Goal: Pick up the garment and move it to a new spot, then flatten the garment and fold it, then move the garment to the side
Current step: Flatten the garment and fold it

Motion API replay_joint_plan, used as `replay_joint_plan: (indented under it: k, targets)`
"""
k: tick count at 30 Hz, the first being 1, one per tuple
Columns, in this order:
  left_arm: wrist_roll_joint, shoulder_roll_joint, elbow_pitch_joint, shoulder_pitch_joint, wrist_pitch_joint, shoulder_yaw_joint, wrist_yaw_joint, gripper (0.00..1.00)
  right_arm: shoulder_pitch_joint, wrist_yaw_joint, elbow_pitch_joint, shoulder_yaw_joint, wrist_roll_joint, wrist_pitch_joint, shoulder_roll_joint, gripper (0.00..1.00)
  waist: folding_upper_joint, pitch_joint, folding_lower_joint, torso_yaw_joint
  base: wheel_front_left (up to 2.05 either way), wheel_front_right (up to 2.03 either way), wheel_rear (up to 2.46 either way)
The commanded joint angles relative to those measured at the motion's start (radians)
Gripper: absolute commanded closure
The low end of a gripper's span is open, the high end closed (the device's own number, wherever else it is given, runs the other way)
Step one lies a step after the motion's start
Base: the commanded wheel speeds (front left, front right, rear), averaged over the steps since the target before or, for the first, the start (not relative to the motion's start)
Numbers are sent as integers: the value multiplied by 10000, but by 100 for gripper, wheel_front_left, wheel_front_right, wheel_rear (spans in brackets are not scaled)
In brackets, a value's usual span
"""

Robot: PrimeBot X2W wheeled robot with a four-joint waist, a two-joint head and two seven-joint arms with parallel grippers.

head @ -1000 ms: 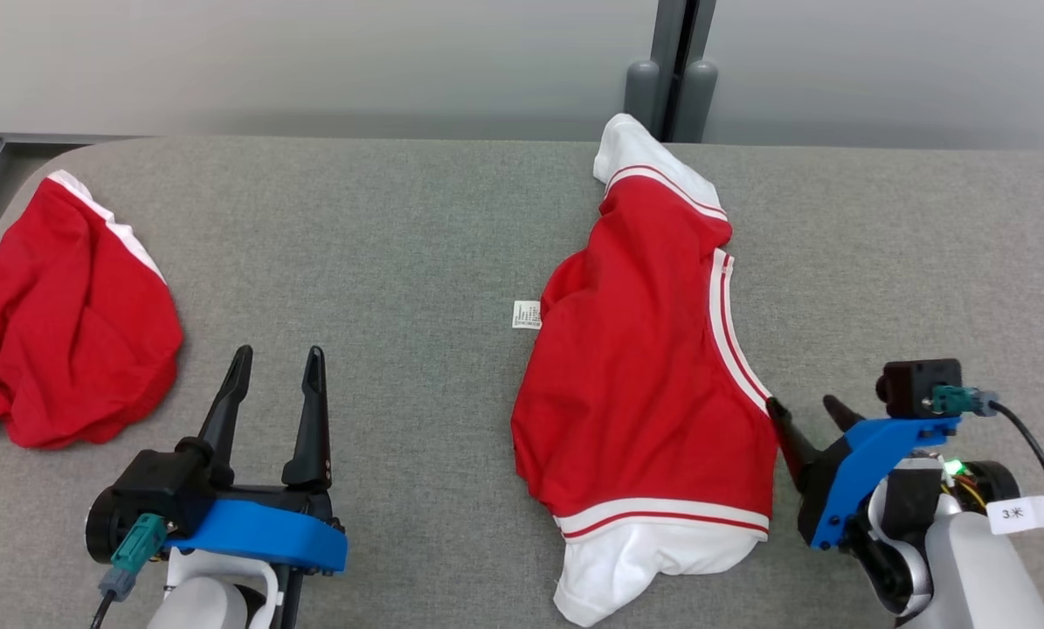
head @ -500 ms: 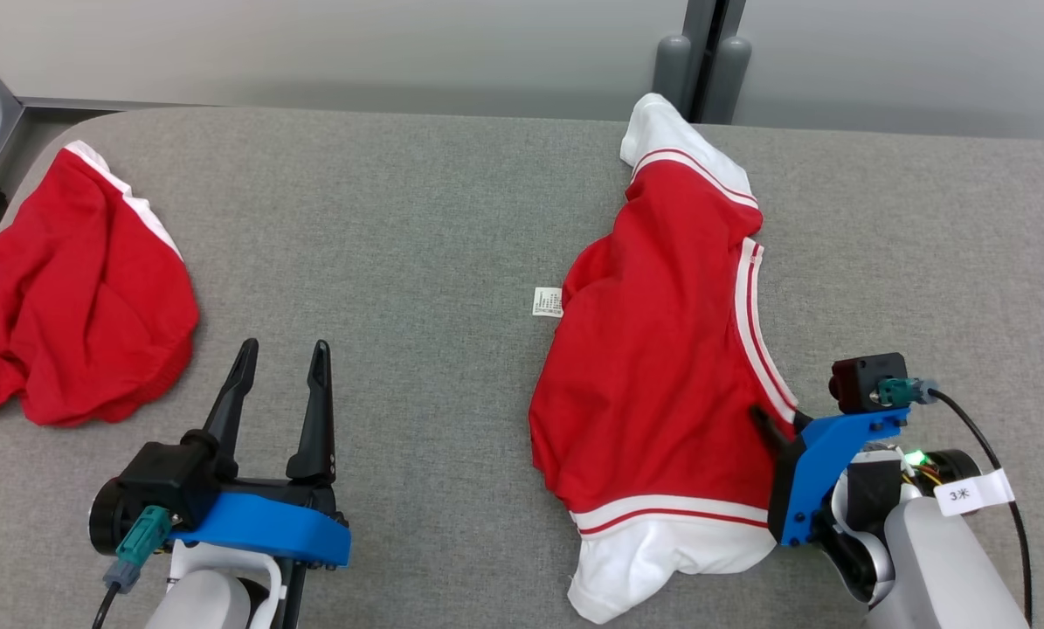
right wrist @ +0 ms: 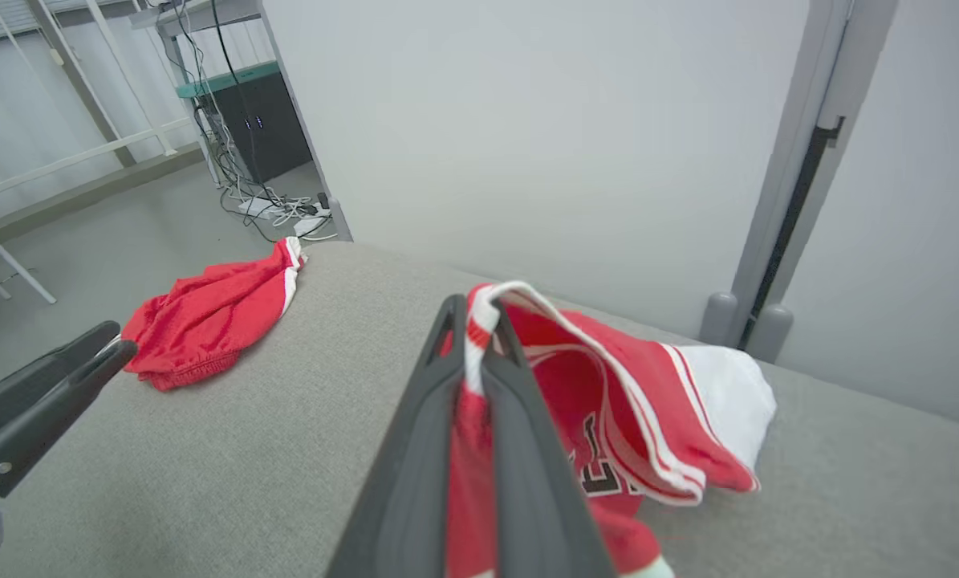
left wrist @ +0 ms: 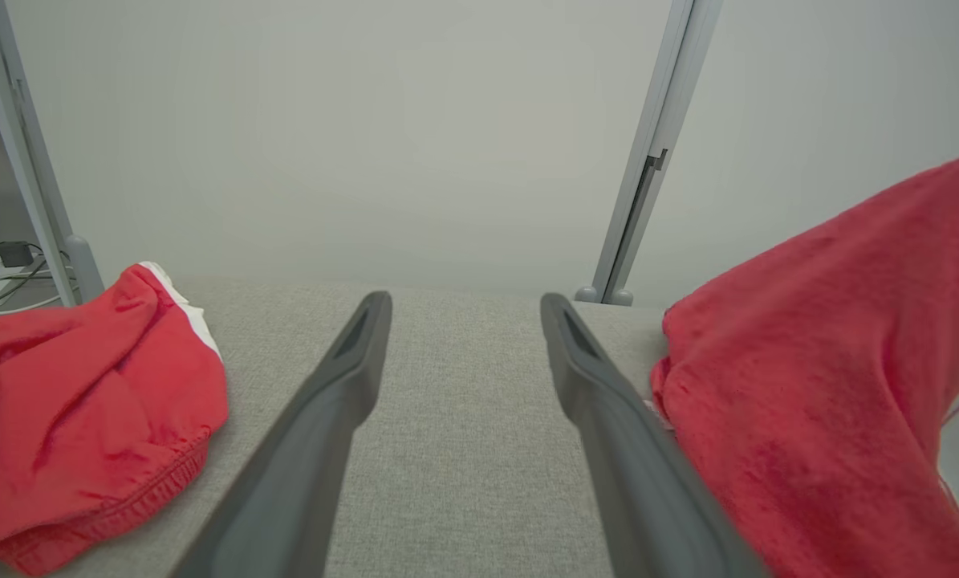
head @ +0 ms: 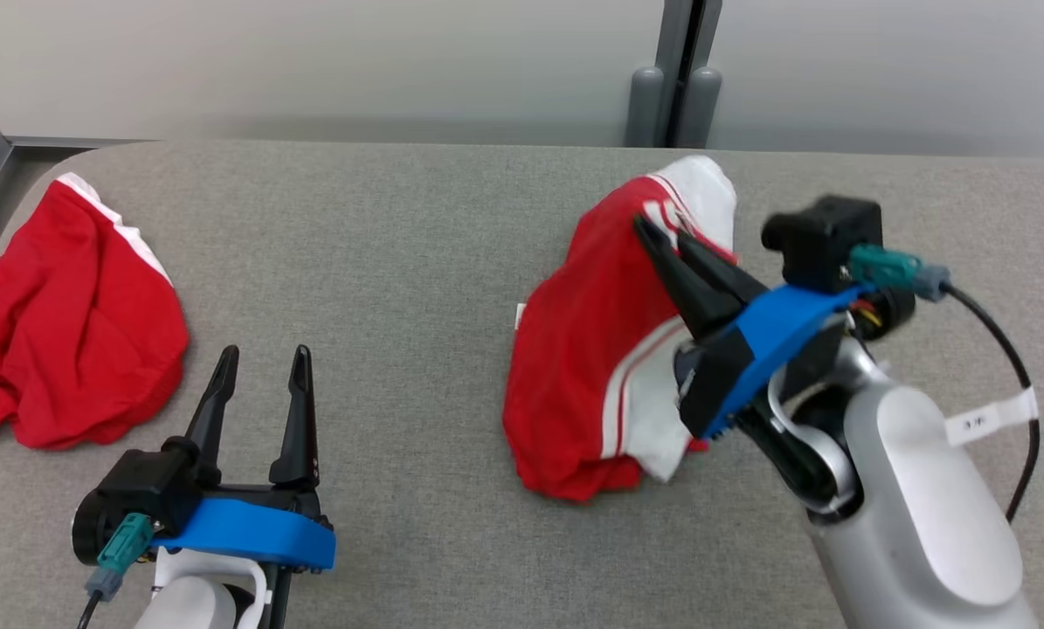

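My right hand (head: 661, 232) pinches the garment (head: 574, 367) by its striped trim, the rest slumped on the bench (head: 382, 262), right of middle. It looks soft, light and floppy, so hems should grip best. My left hand (head: 265, 352) is spread, empty.

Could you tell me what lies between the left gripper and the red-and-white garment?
Bare grey tabletop; the head view shows that stretch between the left gripper and the garment.

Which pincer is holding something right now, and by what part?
The right pincer is shut on the red jersey, pinching its white-striped edge between the fingertips. The left pincer is open and holds nothing.
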Motion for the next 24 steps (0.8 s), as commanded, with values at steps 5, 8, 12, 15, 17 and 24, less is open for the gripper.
replay_joint_plan:
  k: [5,8,12,15,17,24]
  targets:
    - [41,81,-115,-52,-23,5,62,0,-1645,5,-166,719,606,-284,-22,100,0,88,0,-80,0,0,0]
    - [59,66,-126,-108,-14,-61,64,0,-2450,5,-158,799,1003,-625,-20,100,0,78,0,-68,0,0,0]
    - [59,106,-136,-21,-16,-89,97,0,-2792,5,-227,311,1111,-719,-25,100,0,0,0,-90,0,0,0]
    - [40,144,-168,61,-3,-84,138,0,-2297,5,-358,-391,807,-465,-23,100,0,-57,0,-122,0,0,0]
    - [29,156,-212,95,6,-91,152,0,-1806,5,-445,-1024,472,-138,-26,100,0,-84,0,-149,0,0,0]
    - [55,108,-304,48,42,-240,131,0,240,5,-681,-3717,-961,1221,-20,100,0,31,0,-109,0,0,0]
